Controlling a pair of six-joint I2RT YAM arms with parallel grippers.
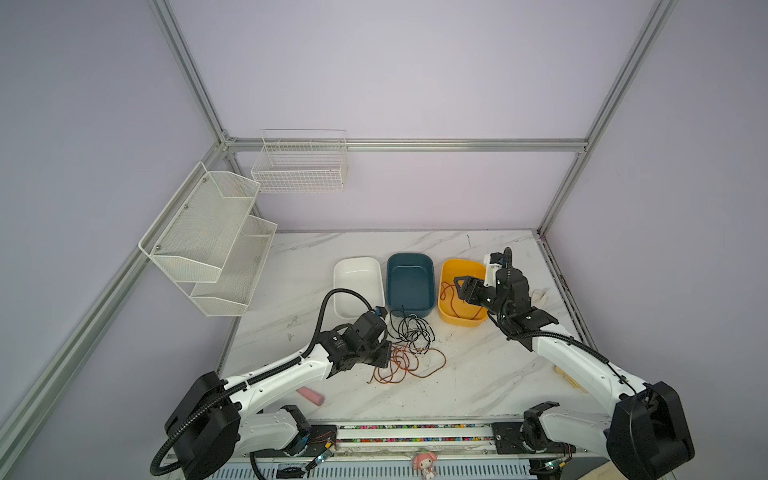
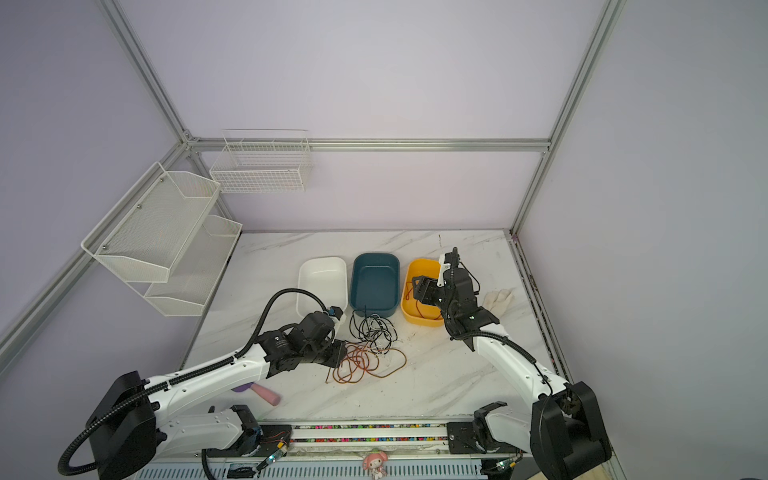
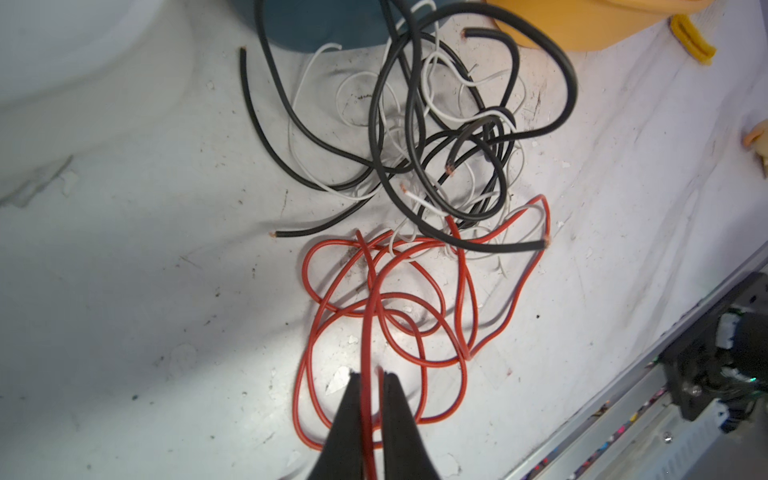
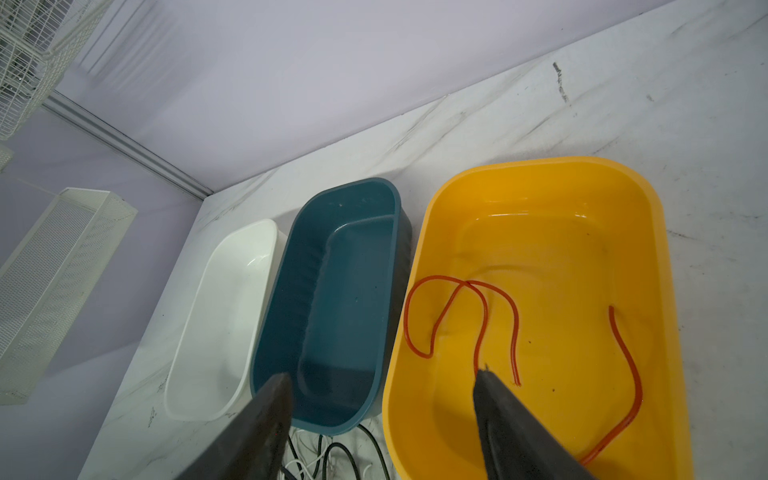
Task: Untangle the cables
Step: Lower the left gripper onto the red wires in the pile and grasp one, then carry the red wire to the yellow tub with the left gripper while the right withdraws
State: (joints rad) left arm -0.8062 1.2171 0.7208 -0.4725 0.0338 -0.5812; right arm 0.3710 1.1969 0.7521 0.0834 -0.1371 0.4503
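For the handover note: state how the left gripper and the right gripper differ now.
The left gripper has its jaws shut on a red cable on the table; the right gripper has its jaws wide apart, gripping nothing. The left gripper is low over the table; the right gripper hangs over the yellow tub. Both have black, tapered jaws.

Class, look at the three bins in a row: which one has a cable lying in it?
The yellow bin: a red-orange cable lies curled on its floor. The white bin and the blue bin hold nothing.
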